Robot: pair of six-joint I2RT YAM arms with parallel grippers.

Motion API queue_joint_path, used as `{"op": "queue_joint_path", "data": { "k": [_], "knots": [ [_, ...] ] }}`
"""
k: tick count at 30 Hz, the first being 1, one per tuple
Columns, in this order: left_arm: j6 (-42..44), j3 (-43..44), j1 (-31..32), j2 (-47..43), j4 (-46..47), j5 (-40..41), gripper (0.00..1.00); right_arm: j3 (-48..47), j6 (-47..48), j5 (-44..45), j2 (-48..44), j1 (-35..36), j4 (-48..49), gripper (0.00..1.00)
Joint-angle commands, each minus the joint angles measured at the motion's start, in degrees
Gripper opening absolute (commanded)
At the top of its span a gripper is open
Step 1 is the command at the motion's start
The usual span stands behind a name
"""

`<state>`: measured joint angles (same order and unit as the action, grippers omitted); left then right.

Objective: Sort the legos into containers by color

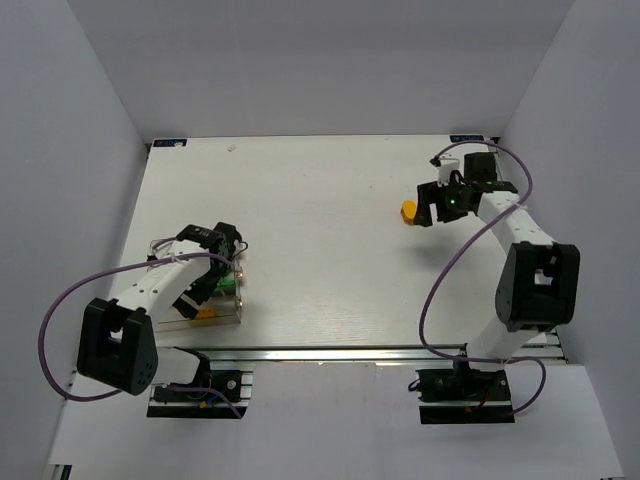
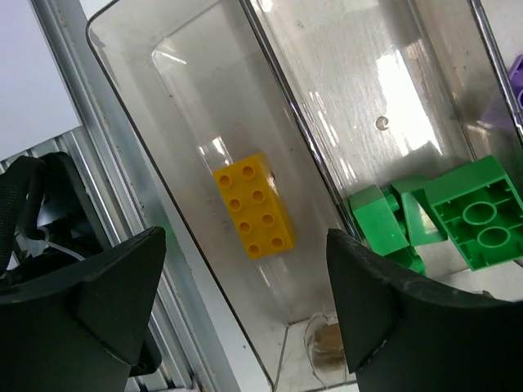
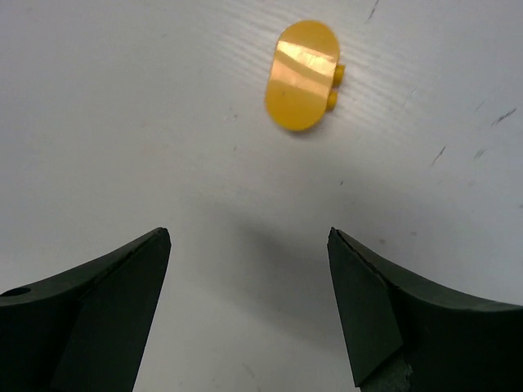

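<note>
A small yellow-orange block (image 1: 408, 212) lies on the table at the back right; in the right wrist view it (image 3: 302, 75) lies ahead of my right gripper (image 3: 248, 237), which is open and empty. My left gripper (image 2: 245, 237) is open and empty above the clear bins (image 1: 238, 290) at the front left. In the left wrist view a flat yellow brick (image 2: 254, 206) lies in one bin (image 2: 139, 122). Several green bricks (image 2: 474, 214) lie in the bin beside it. A purple brick (image 2: 516, 77) shows at the right edge.
The metal rail (image 1: 330, 352) runs along the table's near edge by the arm bases. White walls (image 1: 90, 140) enclose the table on the left, back and right. The right arm's cable (image 1: 440, 290) loops over the table's right side.
</note>
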<state>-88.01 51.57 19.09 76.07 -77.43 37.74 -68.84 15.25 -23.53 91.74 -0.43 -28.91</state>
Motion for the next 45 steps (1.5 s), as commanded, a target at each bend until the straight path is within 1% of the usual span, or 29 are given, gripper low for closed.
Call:
{"op": "queue_joint_path", "data": {
  "k": [1,3,5,6,7,9,10,11,13,14,16,18,21,27,29,30,31,32,33,34,35,36,38,39,40,42,43,44,45],
  "knots": [
    [0.5,2.7,-0.5,-2.2,-1.6,-0.3,0.89,-5.9,-1.0,8.7,6.2,2.4,4.9,0.83],
    [2.3,5.1,0.1,-3.6,-0.8,-1.9,0.9,-9.3,-2.2,10.2,9.1,3.6,5.6,0.83],
    [8.5,6.2,0.7,-6.7,2.9,-3.8,0.88,-12.0,-4.2,11.6,13.7,4.7,5.4,0.84],
    [11.9,6.5,0.7,-8.1,5.4,-5.0,0.87,-15.7,-4.7,12.4,15.1,5.0,4.6,0.84],
    [19.0,6.4,0.7,-12.2,8.2,-8.8,0.86,-17.4,-4.7,12.7,18.1,5.3,3.7,0.86],
    [24.3,3.4,0.7,-17.4,17.0,-13.6,0.85,-21.0,-5.0,13.6,21.4,6.7,3.4,0.89],
    [28.9,1.7,0.7,-20.6,20.5,-18.1,0.85,-21.9,-4.9,14.5,22.3,6.9,3.6,0.89],
    [29.8,0.2,0.7,-26.9,25.9,-19.7,0.87,-22.6,-4.5,15.2,23.1,7.6,3.7,0.89],
    [31.0,-4.0,0.7,-33.2,31.5,-22.3,0.95,-24.3,-3.8,17.8,25.1,8.7,4.4,0.89],
    [30.8,-4.8,0.7,-38.1,32.0,-22.4,0.98,-24.8,-3.6,18.5,25.7,9.6,4.4,0.89],
    [30.8,-6.0,0.7,-41.5,32.9,-22.5,0.98,-25.2,-3.4,19.8,27.3,9.8,4.5,0.89],
    [30.4,-6.0,0.7,-44.2,31.4,-22.4,0.98,-25.1,-3.4,21.0,28.5,10.3,4.6,0.89],
    [30.3,-5.7,0.7,-45.3,28.9,-22.8,0.98,-24.5,-3.6,21.7,29.2,10.4,4.0,0.87],
    [30.4,-7.0,0.7,-47.6,30.0,-24.8,0.98,-23.4,-4.3,22.2,29.5,10.3,1.0,0.74],
    [31.0,-7.7,0.7,-48.6,32.5,-25.7,0.98,-23.8,-3.8,21.4,29.9,9.9,-0.7,0.6],
    [32.1,-8.4,0.7,-48.7,33.6,-27.2,0.98,-24.1,-3.4,19.7,29.6,9.9,-1.2,0.52],
    [32.9,-8.8,0.7,-49.2,36.2,-28.1,0.98,-24.2,-2.2,18.2,29.3,9.9,-1.6,0.36],
    [33.6,-9.0,0.7,-49.4,37.8,-29.2,0.98,-24.5,-1.2,15.6,28.9,10.0,-2.3,0.28],
    [35.4,-9.8,0.7,-49.8,39.6,-30.4,0.98,-25.2,0.2,8.7,28.1,10.2,-4.1,0.19],
    [36.5,-10.2,0.7,-50.3,43.4,-33.0,0.98,-25.9,2.0,4.9,27.8,10.2,-5.8,0.0],
    [37.3,-10.6,0.7,-51.5,45.2,-34.2,0.98,-26.6,6.3,0.5,27.4,11.1,-7.3,0.0],
    [38.8,-11.7,0.7,-52.2,47.3,-35.4,0.98,-28.7,9.0,-7.2,26.9,11.6,-11.6,0.0],
    [39.8,-12.6,0.7,-53.3,52.1,-37.6,0.98,-31.6,14.3,-13.4,26.8,14.0,-16.6,0.0],
    [40.5,-12.9,0.7,-54.0,53.2,-40.1,0.98,-33.0,19.9,-18.8,26.9,14.9,-22.3,0.0],
    [40.7,-13.2,0.7,-54.1,55.5,-41.9,0.98,-35.9,22.0,-20.7,26.8,18.0,-24.4,0.0],
    [41.3,-13.4,0.7,-53.8,57.1,-44.0,0.98,-37.9,26.1,-25.7,26.8,20.2,-27.9,0.0],
    [41.5,-13.4,0.7,-53.7,58.9,-44.9,0.98,-39.8,26.8,-27.0,26.7,21.6,-29.7,0.0],
    [41.6,-13.4,0.7,-53.5,59.8,-47.1,0.98,-40.8,27.1,-28.3,26.8,25.8,-30.4,0.0],
    [41.9,-13.4,0.7,-53.1,60.9,-48.1,0.98,-41.6,26.7,-30.7,27.3,27.2,-30.9,0.0]
  ]
}}
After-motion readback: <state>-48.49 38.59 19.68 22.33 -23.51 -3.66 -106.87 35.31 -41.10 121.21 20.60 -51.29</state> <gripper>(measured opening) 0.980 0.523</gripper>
